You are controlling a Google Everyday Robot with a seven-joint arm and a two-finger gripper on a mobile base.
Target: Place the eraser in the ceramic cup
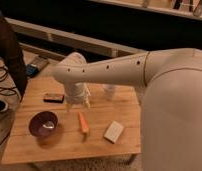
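The eraser (53, 97), a small flat dark block with a reddish strip, lies on the left part of the wooden table (64, 145). The white ceramic cup (110, 92) stands toward the table's back edge, its upper part hidden behind my arm. My gripper (78, 104) points down over the table between the two, right of the eraser and left of the cup. It is open with nothing between its fingers.
A dark purple bowl (43, 124) sits at the front left. An orange carrot-like stick (83, 122) lies just below the gripper, and a pale beige block (113, 131) lies to its right. A person (6, 55) stands at the left edge, with cables on the floor.
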